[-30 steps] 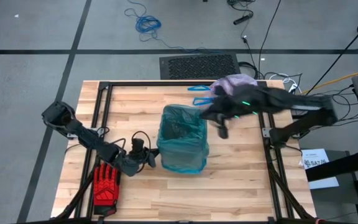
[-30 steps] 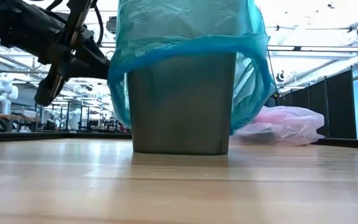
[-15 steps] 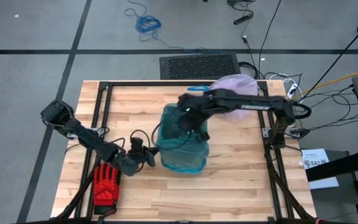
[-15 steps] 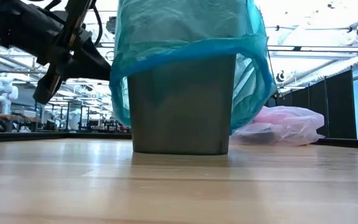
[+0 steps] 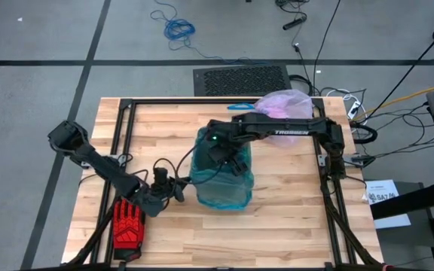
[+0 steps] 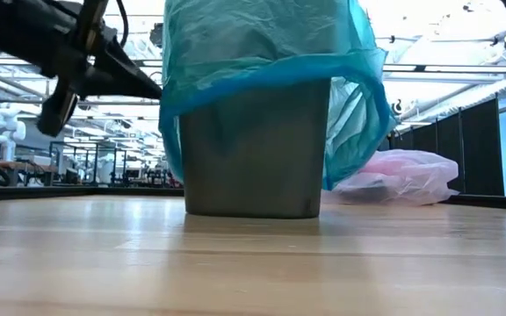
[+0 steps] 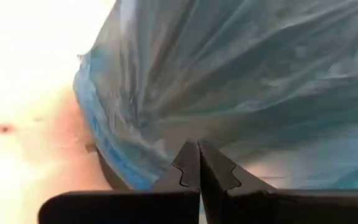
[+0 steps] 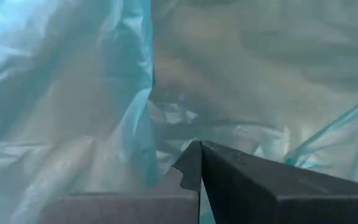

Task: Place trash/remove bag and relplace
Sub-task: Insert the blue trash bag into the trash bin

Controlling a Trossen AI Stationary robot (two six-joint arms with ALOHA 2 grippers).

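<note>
The main risk, as I judge it, is that the right gripper (image 5: 228,160), reaching down into the mouth of the bin (image 6: 251,149), drags the teal bag (image 5: 221,177) inward or off the rim, since the thin plastic is only folded loosely over the edge (it hangs well down the outside in the low view) and could catch on the fingers; a hard push could also shove or tip the light bin across the table (image 5: 292,218). The right wrist view shows that gripper's jaws pressed together with nothing seen between them, surrounded by folds of teal plastic. The left gripper (image 5: 173,188) hovers just beside the bin's left side, its jaws also pressed together and empty in its own wrist view, tips close to the bag's hanging skirt, so it could snag that skirt if it moves forward. As for containers, the bin stands upright near the table's middle and is lined with the teal bag; I cannot tell from these views whether any trash lies inside. The pink bag (image 5: 285,104) lies bunched at the far edge of the table behind the right arm, well apart from the bin, its contents hidden. A red glove (image 5: 127,223) lies near the front left corner
</note>
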